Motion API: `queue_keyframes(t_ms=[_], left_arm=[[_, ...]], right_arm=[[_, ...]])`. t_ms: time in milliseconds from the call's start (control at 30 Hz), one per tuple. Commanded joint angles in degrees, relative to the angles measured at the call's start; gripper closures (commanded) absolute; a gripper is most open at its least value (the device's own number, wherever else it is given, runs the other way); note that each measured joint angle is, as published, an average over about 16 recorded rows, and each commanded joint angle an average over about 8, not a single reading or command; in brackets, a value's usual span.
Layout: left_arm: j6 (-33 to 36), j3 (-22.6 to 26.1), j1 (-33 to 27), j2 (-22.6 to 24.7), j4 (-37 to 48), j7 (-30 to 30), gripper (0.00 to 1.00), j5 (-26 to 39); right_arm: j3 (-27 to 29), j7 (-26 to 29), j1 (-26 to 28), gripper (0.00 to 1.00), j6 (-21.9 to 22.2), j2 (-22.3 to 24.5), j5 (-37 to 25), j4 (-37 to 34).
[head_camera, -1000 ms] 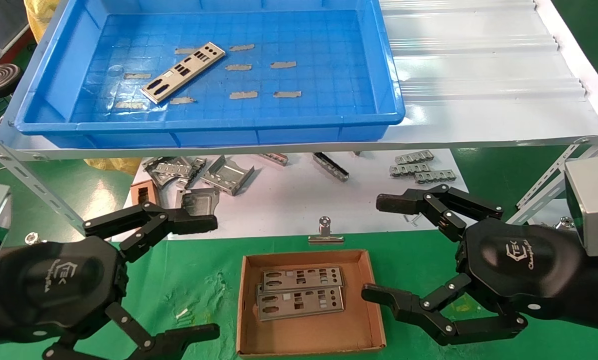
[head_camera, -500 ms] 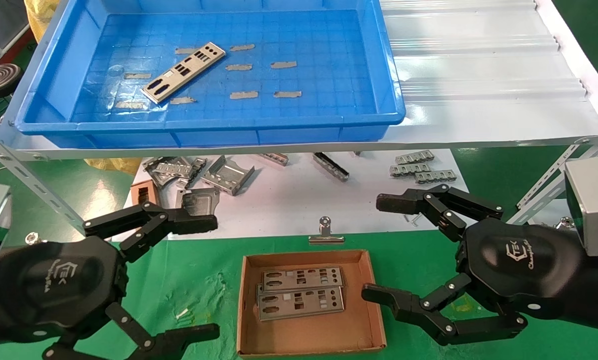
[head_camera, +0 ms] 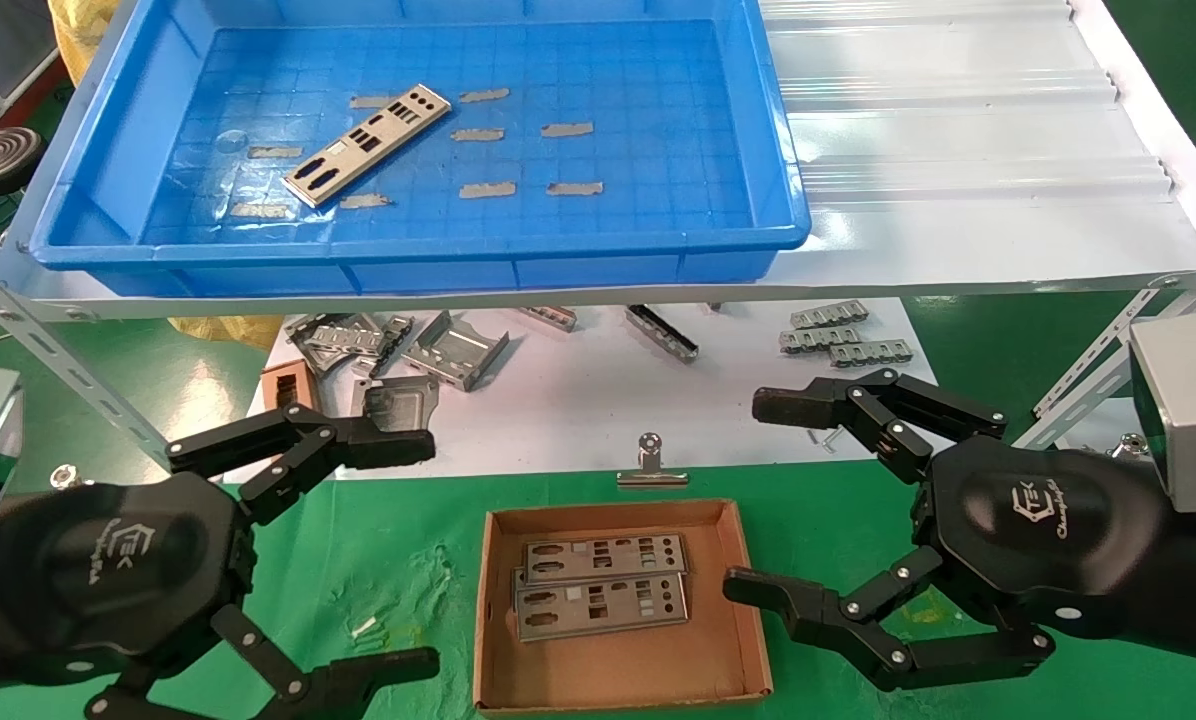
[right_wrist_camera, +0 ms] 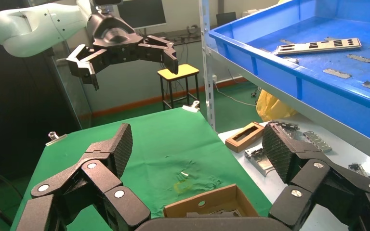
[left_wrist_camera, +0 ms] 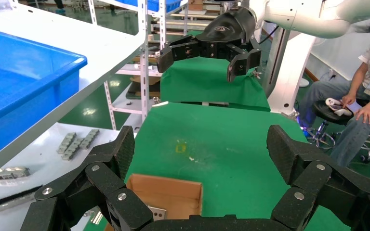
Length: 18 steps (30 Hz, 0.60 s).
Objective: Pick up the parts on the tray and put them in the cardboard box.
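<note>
Noted one silver plate (head_camera: 367, 146) lying flat and askew on the grid floor of the blue tray (head_camera: 108, 150), toward that tray's left half, among grey tape-residue strips (head_camera: 486, 189) scattered to its right. Found the tray resting on a white corrugated sheet (head_camera: 958, 150) that formed a raised shelf above and behind the cardboard box (head_camera: 618, 680). Counted two plates (head_camera: 601, 583) stacked and overlapping in the far half of the box, with a third edge perhaps peeking out beneath, though could not be sure. Placed the box on green cloth (head_camera: 398, 560), just in front of a silver binder clip (head_camera: 650, 466). Saw bent grey brackets (head_camera: 428, 350) and ridged strips (head_camera: 843, 335) strewn on the white surface behind the box, under the shelf, plus a small brown frame (head_camera: 286, 385) off to the box's left rear. Spotted the left gripper (head_camera: 423, 555) hovering left of the box with fingers spread wide and nothing between them; confirmed in the left wrist view (left_wrist_camera: 200, 159), with a corner of the box below. Spotted the right gripper (head_camera: 763, 495) hovering right of the box, likewise spread wide and empty; confirmed in the right wrist view (right_wrist_camera: 195, 151), with the box edge beneath and the lone plate up in the tray.
</note>
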Motion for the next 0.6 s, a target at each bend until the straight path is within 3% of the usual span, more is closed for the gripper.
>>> queue_keyframes(t_ms=[33,600], left_arm=[[0.0,0.0,0.0,0.0,0.0,0.0,0.00,0.0],[0.0,0.0,0.0,0.0,0.0,0.0,0.00,0.0]], right_arm=[[0.0,0.0,0.0,0.00,0.0,0.0,0.0,0.0],[0.0,0.0,0.0,0.00,0.0,0.0,0.0,0.0]])
